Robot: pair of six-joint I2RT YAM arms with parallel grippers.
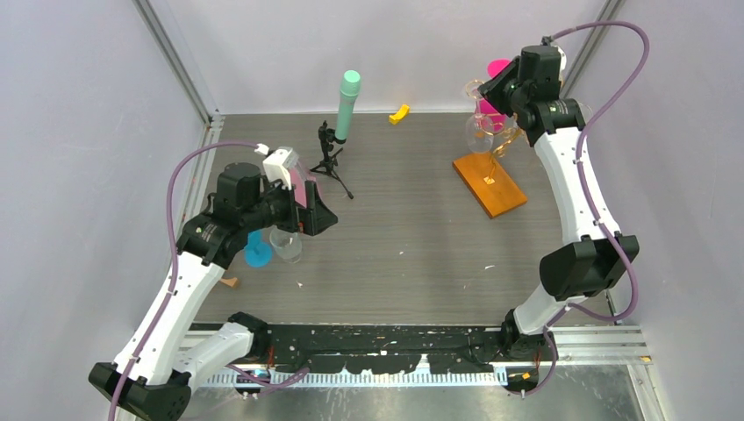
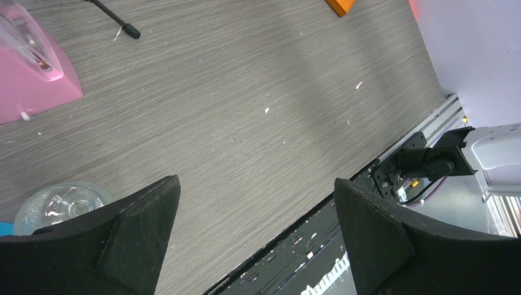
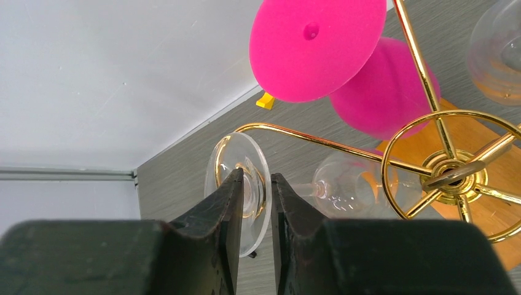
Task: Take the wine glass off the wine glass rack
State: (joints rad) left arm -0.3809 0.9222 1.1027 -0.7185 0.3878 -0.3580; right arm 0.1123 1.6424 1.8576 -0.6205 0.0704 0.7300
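The wine glass rack is gold wire on a slim stem (image 3: 451,172), standing on an orange-brown wooden base (image 1: 490,184) at the back right. A clear wine glass (image 3: 344,184) hangs from one curled arm, its round foot edge-on between my right fingers. My right gripper (image 3: 253,178) is shut on that foot, and it sits high beside the rack in the top view (image 1: 491,92). My left gripper (image 2: 255,203) is open and empty above the table at the left (image 1: 320,215), far from the rack.
One pink glass (image 3: 319,43) and another clear glass (image 3: 497,49) hang on the rack. A black mini tripod (image 1: 332,162) holds a green cylinder (image 1: 347,105). A clear glass (image 1: 285,246), a blue item (image 1: 257,252) and a pink box (image 2: 31,80) lie near the left gripper. A yellow piece (image 1: 399,114) lies at the back.
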